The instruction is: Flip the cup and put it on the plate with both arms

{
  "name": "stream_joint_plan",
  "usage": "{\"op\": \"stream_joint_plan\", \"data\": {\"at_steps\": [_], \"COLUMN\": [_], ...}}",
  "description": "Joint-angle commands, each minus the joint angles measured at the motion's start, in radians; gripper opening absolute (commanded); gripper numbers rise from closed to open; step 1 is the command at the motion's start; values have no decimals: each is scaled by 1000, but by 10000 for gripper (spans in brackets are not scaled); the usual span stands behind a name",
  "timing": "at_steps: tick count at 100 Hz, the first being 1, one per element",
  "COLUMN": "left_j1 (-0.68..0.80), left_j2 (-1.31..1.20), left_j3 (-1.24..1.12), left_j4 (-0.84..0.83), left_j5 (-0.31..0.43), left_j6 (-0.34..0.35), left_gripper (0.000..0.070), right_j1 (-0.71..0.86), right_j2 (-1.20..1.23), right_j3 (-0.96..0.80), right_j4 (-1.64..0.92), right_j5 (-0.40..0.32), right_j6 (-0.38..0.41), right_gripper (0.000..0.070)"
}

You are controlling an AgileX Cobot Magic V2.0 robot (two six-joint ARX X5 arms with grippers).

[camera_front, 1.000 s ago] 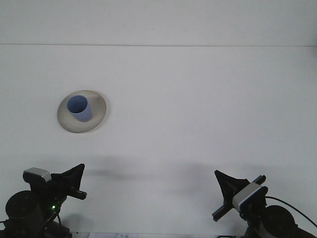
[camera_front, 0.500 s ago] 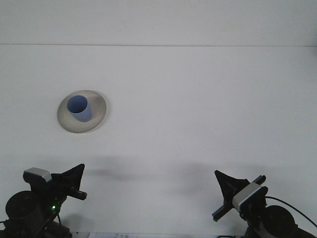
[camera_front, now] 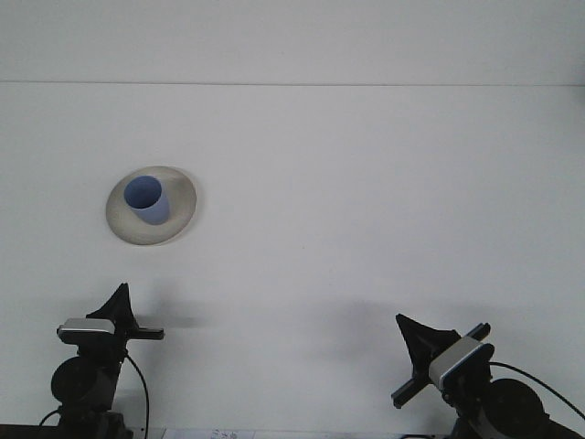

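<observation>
Blue cup (camera_front: 146, 200) stands on plate (camera_front: 151, 206), well apart from both arms' jaws

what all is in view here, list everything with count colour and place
cup: one, blue, standing on the plate with its opening up
plate: one, off-white, left part of the table, far from both arms
table: one, white, fills the view
left gripper: one, black, bottom left, holding nothing
right gripper: one, black, bottom right, holding nothing
</observation>
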Motion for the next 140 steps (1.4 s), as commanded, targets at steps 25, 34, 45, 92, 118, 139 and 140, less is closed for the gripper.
{"op": "stream_joint_plan", "data": {"at_steps": [25, 34, 45, 92, 118, 139, 140], "left_j1": [8, 9, 8, 8, 8, 8, 8], "left_j2": [-2, -2, -2, -2, -2, -2, -2], "left_j3": [-42, -42, -42, -42, -42, -42, -42], "left_j4": [20, 20, 20, 20, 20, 20, 20], "left_j5": [-5, -5, -5, -5, -5, -5, -5], "left_j6": [8, 2, 2, 2, 2, 1, 1], "left_gripper": [16, 16, 16, 16, 16, 16, 16], "right_j1": [10, 10, 10, 10, -71, -564, -591], "right_j2": [3, 3, 3, 3, 2, -58, -66], "right_j3": [8, 8, 8, 8, 3, -199, -214], "right_j4": [10, 10, 10, 10, 11, 268, 283], "right_j5": [0, 0, 0, 0, -11, -246, -269], "right_j6": [10, 10, 10, 10, -93, -103, -102], "right_gripper": [6, 6, 6, 6, 6, 6, 6]}}
